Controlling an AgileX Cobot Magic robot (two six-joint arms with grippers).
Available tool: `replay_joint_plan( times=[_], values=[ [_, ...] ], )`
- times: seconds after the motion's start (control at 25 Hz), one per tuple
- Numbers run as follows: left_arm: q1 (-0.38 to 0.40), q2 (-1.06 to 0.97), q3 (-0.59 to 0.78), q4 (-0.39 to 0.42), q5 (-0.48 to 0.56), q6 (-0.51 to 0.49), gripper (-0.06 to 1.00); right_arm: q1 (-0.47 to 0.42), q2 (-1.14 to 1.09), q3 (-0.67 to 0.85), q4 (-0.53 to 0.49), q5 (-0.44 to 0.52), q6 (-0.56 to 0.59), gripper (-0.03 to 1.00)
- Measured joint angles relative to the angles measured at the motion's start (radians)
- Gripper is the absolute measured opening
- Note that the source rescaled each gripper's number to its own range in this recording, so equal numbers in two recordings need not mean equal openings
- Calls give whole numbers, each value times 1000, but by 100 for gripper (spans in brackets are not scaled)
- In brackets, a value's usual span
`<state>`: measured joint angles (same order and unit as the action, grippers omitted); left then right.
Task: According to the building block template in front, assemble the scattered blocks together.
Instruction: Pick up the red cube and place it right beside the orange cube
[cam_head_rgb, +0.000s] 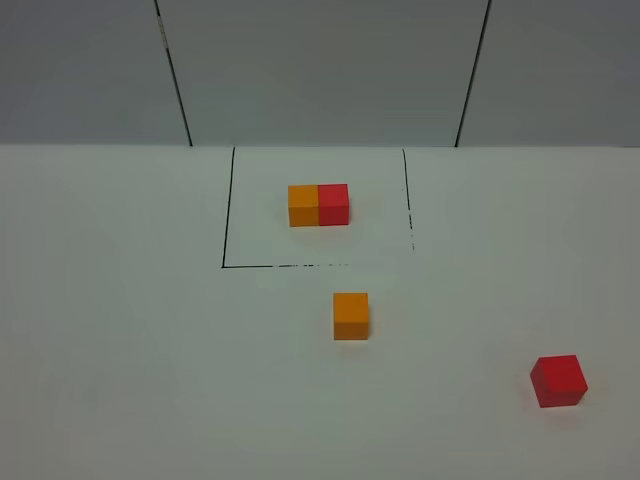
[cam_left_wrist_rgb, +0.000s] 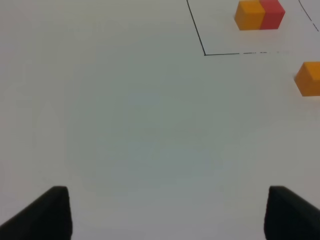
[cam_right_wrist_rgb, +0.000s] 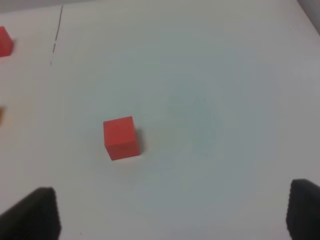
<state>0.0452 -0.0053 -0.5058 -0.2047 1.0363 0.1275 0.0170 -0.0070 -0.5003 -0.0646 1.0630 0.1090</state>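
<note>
Exterior high view: nothing joined yet, orange cube (cam_head_rgb: 351, 315) and red cube (cam_head_rgb: 558, 380) lie well apart, left hand (cam_left_wrist_rgb: 168, 200) and right hand (cam_right_wrist_rgb: 175, 192) gaping empty.

I am observing the building block template (cam_head_rgb: 319, 205) sitting flat on the white surface at the far middle. It is an orange cube and a red cube touching side by side, orange on the left, with faces flush. A thin black outline (cam_head_rgb: 228, 215) is framing the pair on three visible sides, and its near and right lines are breaking into dashes. The loose orange block (cam_head_rgb: 351, 316) is resting flat just outside the outline's near line, apart from the template. The loose red block (cam_head_rgb: 559, 381) is lying well apart from both, toward my near right, turned slightly askew.
</note>
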Motion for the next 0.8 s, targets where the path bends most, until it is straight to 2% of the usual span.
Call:
replay_joint_plan(
  times=[0.8],
  values=[
    [0, 0, 0, 0, 0, 0, 65, 0, 0, 0, 4, 0, 0, 81]
  ],
)
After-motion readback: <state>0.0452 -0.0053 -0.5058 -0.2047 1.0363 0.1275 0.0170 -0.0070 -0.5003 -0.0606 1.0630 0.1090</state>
